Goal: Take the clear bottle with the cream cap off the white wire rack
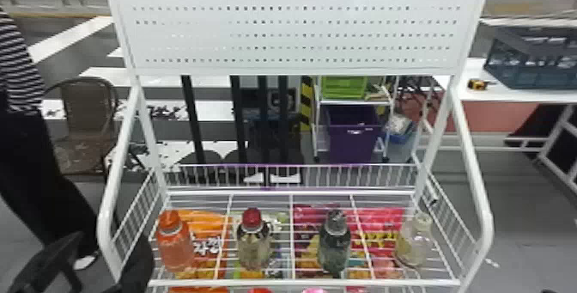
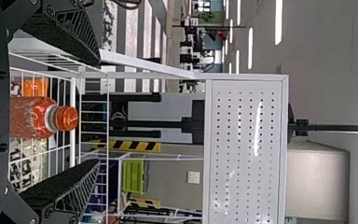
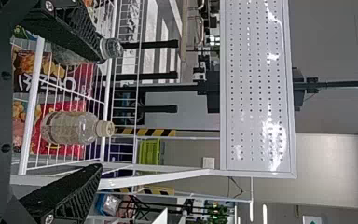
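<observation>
Bottle with the cream cap [image 3: 70, 128] stands upright at the right end of the white wire rack [image 3: 30, 112], ahead of the nearer right gripper [image 3: 101, 113], which is wide open and empty.

A green crate [image 1: 343, 86] sits above a purple bin [image 1: 352, 144].

Perforated panel [image 1: 296, 28], twelve o'clock — looks smooth, glossy metal. Clear bottle [image 1: 413, 245], four o'clock — shows smooth, shiny plastic. White wire rack [image 1: 300, 282], six o'clock, appears gloss-coated metal.
</observation>
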Robot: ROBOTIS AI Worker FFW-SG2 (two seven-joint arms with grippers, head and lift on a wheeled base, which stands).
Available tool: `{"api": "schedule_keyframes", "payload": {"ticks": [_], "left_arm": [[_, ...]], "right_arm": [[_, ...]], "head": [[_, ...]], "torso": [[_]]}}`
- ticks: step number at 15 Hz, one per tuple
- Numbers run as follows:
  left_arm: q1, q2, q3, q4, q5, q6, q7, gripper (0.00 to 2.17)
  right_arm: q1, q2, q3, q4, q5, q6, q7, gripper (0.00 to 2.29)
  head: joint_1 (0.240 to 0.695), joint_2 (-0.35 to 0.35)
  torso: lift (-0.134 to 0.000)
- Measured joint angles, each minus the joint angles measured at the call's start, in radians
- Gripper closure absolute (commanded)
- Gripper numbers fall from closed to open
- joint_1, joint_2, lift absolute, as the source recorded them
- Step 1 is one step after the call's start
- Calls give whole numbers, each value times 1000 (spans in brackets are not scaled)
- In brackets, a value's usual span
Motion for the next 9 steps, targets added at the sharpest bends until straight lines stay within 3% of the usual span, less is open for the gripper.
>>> {"api": "schedule_keyframes", "payload": {"ticks": [9], "left_arm": [[-1, 0, -3, -29, 0, 46, 0, 137]], "right_arm": [[-5, 0, 0, 1, -3, 0, 3, 83]], "head": [[499, 0]], "torso": [[0]]}}
